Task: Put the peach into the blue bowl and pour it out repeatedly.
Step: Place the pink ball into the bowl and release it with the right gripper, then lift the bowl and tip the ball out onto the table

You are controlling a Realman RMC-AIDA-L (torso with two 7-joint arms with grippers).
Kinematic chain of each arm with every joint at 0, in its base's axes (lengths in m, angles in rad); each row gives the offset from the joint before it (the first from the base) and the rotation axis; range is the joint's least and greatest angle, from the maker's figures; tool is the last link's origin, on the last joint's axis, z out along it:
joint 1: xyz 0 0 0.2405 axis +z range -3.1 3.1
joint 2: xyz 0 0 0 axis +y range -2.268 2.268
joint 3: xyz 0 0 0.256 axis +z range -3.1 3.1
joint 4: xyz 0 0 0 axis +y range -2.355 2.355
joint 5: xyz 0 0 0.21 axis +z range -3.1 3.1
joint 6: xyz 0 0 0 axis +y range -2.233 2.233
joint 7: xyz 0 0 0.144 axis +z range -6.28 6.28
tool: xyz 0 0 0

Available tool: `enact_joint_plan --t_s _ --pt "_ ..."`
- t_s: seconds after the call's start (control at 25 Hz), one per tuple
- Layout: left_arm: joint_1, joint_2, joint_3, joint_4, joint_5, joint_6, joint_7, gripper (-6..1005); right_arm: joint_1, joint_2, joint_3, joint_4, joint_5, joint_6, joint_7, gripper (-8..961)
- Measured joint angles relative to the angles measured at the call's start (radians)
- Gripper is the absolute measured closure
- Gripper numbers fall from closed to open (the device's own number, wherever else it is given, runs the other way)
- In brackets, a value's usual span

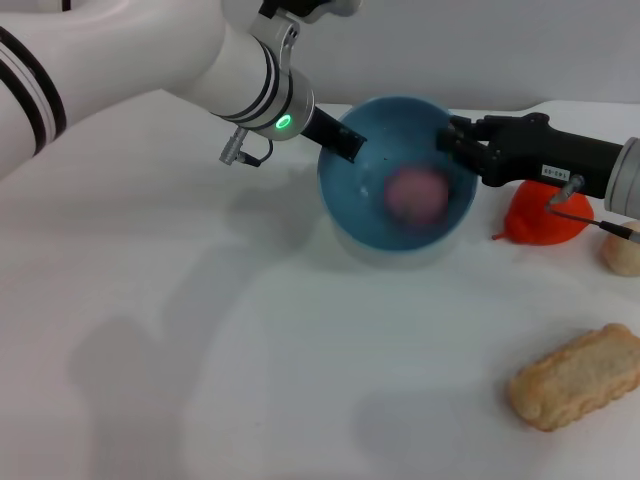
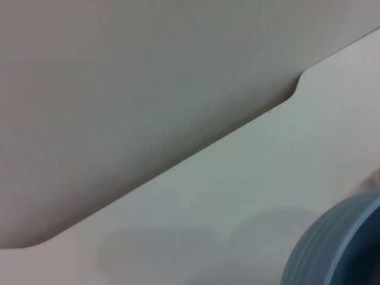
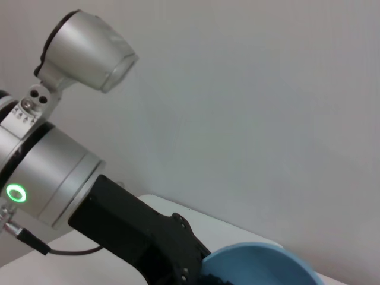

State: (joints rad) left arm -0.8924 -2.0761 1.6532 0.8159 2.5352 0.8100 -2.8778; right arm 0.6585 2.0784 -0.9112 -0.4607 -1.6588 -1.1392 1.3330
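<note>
This looks like a robot test bench in a lab rather than a home or shop. The bench is a plain white surface with a bare, pale wall rising straight behind it, free of decoration or fittings. On it lie loose props only: a blue bowl lifted and tilted, with a pink peach inside, a red-orange pointed fruit just beside the bowl, a pale beige lump beyond that fruit, and a tan biscuit-like piece well apart from the bowl, nearer the camera. Two white-and-black robot arms reach in at the bowl's rim from either side.
</note>
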Motion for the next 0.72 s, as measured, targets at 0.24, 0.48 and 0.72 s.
enact_joint_plan --t_s 0.24,0.48,0.72 --pt "0.007 -0.001 0.002 -0.009 -0.016 -0.002 0.0 998 -0.001 0.0 0.001 -0.006 0.001 -0.019 -0.006 629" --pt "0.024 0.004 0.011 -0.011 -0.018 -0.033 0.0 998 -0.07 -0.001 0.013 -0.036 0.126 -0.045 -0.072 390" --pt "0.022 0.007 0.011 -0.011 -0.009 -0.042 0.006 998 -0.217 -0.004 0.033 -0.131 0.237 -0.058 -0.128 378"
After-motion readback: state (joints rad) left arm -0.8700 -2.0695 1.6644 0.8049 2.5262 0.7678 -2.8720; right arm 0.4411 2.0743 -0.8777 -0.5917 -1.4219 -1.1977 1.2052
